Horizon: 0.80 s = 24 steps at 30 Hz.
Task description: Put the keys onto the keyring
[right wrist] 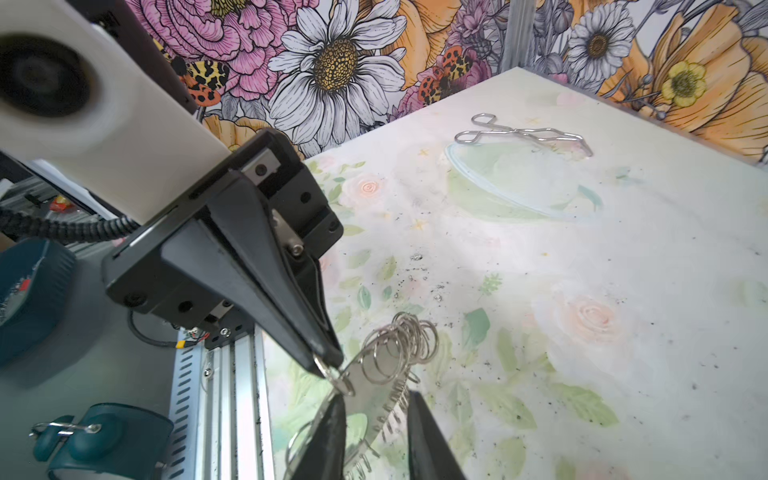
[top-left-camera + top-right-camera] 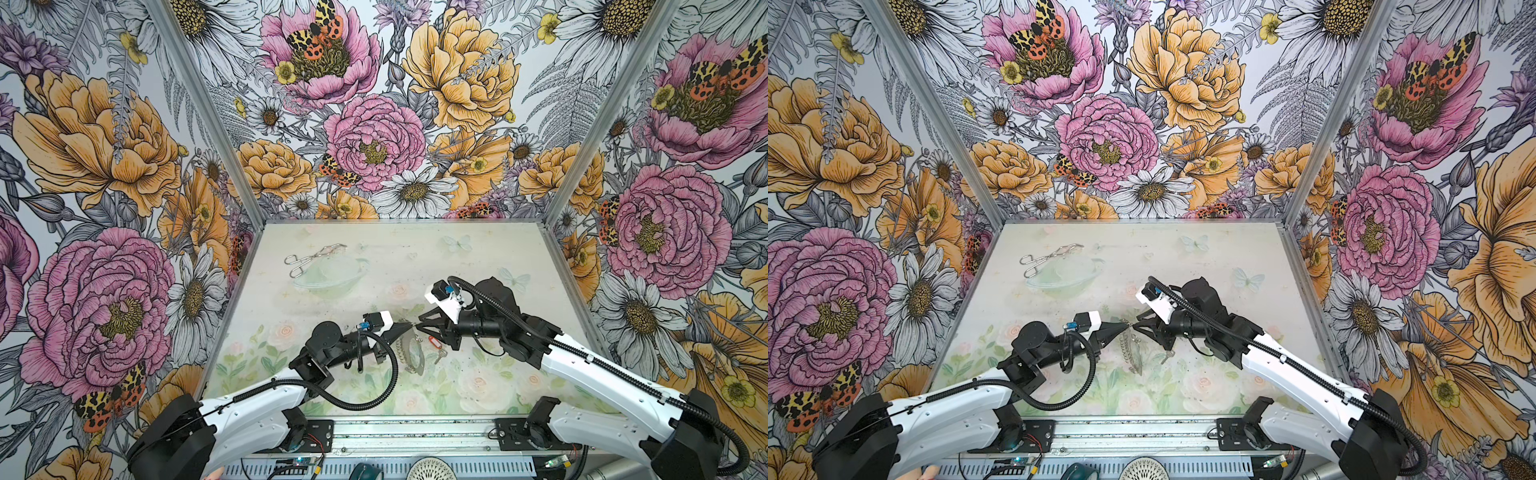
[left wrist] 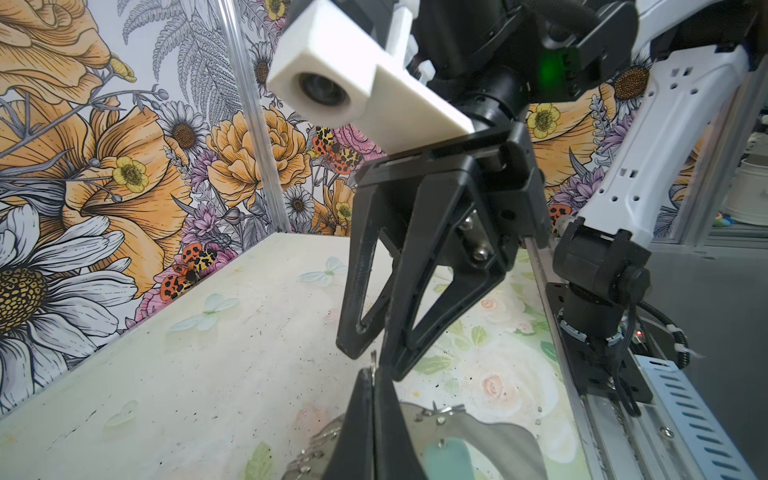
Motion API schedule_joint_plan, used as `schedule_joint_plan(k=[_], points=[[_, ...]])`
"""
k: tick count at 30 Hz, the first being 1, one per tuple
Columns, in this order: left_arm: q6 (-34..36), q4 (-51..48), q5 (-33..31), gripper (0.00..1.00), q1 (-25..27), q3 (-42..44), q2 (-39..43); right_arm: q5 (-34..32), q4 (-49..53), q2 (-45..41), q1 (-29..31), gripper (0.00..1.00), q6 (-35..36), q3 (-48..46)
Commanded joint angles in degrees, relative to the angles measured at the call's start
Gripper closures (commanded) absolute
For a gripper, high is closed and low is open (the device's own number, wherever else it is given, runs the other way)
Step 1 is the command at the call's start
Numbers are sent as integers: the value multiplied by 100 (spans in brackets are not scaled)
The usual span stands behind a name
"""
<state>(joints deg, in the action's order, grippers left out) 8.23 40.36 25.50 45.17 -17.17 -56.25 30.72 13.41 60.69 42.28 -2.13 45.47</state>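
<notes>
Over the table [image 2: 374, 257], keyring [image 1: 370, 399] hangs edge-on, left gripper [image 1: 330, 368] pinched shut on one fringe ring, evidently presenting it for threading. Right gripper [image 3: 374, 365], jaws parted, straddles the rim, nothing visibly gripped. Keys [image 2: 439, 354] lie on the table just beside, not yet threaded

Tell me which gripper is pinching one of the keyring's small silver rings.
The left gripper: its fingers are shut on a small ring at the keyring's edge. The right gripper has fingers apart, straddling that edge.
</notes>
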Motion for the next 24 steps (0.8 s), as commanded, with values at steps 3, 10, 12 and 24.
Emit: schedule_joint_plan(k=[3, 10, 12, 24], points=[[-231, 235, 509, 100, -111, 3, 150, 542, -82, -192, 21, 78, 173, -23], [-436, 385, 851, 100, -244, 12, 176, 608, -104, -155, 104, 83, 280, -61], [-470, 404, 913, 100, -260, 3, 184, 593, -118, -137, 145, 83, 315, -61], [-587, 471, 1136, 100, -267, -16, 128, 541, -205, -66, 260, 91, 389, -29]])
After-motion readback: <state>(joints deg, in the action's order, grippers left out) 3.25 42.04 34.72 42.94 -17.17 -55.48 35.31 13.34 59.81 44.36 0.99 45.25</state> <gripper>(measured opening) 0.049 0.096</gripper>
